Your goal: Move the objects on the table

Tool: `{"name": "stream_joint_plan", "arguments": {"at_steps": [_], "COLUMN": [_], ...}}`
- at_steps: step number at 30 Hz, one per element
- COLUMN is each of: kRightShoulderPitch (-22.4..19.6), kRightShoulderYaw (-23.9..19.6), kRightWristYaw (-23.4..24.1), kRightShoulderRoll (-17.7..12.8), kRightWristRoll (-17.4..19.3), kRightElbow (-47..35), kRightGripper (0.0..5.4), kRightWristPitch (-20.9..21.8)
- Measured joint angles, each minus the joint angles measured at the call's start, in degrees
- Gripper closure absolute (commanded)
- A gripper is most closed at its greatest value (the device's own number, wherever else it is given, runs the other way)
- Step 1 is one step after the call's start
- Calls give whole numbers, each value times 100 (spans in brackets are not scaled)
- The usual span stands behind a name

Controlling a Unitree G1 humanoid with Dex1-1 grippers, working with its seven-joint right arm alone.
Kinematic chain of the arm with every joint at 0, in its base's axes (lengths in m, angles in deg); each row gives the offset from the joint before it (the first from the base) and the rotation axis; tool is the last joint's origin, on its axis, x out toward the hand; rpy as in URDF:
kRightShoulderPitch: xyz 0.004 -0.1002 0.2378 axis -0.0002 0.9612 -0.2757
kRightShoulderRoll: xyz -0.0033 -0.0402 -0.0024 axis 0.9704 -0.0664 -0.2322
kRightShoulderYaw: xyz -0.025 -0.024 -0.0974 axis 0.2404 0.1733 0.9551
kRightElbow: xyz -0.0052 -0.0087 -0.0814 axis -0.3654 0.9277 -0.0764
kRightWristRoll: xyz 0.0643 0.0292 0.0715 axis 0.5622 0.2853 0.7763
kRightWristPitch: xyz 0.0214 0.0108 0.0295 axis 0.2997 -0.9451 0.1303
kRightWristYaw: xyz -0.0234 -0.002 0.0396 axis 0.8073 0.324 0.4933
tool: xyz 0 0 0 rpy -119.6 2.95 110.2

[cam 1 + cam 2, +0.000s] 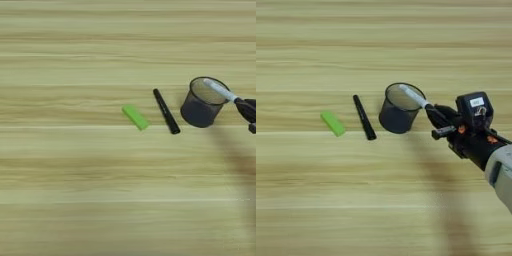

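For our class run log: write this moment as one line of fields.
hand: shut on white marker | marker tip: over cup rim | black marker: lying left of cup | green block: further left | table

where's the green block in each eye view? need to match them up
Left eye view: green block sits at about picture centre, left of the all-black marker.
Right eye view: it lies well left of centre, again left of that marker.
Shared landmark: the mesh pen cup, just right of the marker in both.
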Motion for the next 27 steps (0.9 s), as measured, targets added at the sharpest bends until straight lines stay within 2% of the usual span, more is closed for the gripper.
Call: {"name": "stream_joint_plan", "arguments": {"at_steps": [12, 18, 27], "kRightShoulderPitch": [-151, -199, -244], "kRightShoulderYaw": [71, 228, 232], "kRightWristYaw": [-111, -182, -193], "kRightShoulderRoll": [-188, -197, -212], "kRightWristRoll": [-41, -110, -133], "kRightElbow": [246, 433, 443], "kRightGripper": [466, 466, 466], "kRightWristPitch": [-24, -19, -19]}}
